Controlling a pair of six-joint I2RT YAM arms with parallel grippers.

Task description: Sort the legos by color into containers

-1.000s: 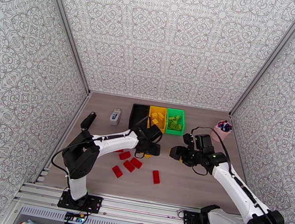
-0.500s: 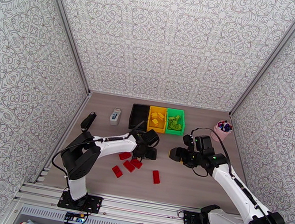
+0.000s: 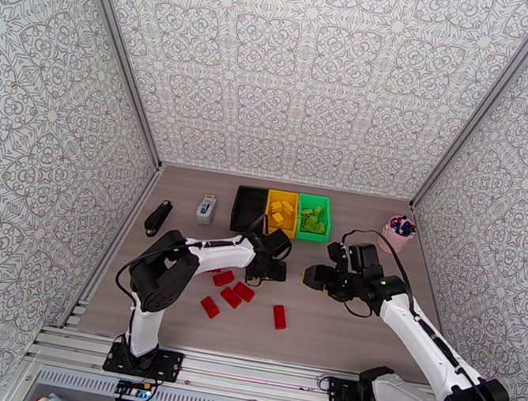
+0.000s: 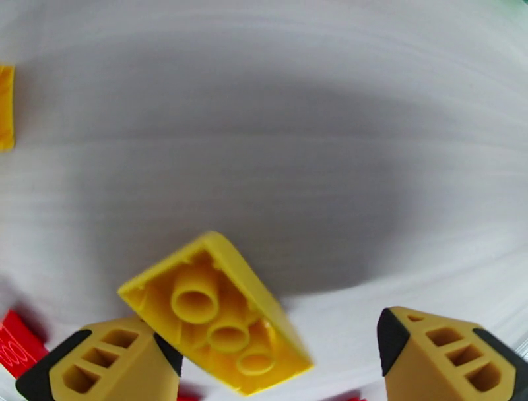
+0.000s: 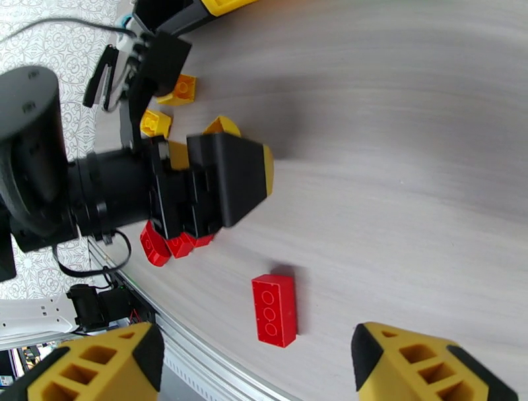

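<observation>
A yellow brick (image 4: 218,310) lies studs-down on the table between the fingers of my open left gripper (image 4: 274,359), close against the left finger and apart from the right one. Two more yellow legos (image 5: 181,89) lie just past that gripper (image 3: 269,266). Red legos (image 3: 230,297) lie scattered in front of it, one red brick (image 5: 275,310) off on its own. My right gripper (image 3: 314,276) hovers open and holds nothing. At the back stand the black bin (image 3: 249,207), the yellow bin (image 3: 269,213) holding yellow legos and the green bin (image 3: 327,222) holding green ones.
A small white-and-blue box (image 3: 206,208) and a black object (image 3: 157,216) lie at the back left. A pink cup of pens (image 3: 399,233) stands at the back right. Patterned walls close in the table on three sides.
My left arm's elbow has swung right and its gripper has shifted slightly over the yellow brick. The right arm has barely moved.
</observation>
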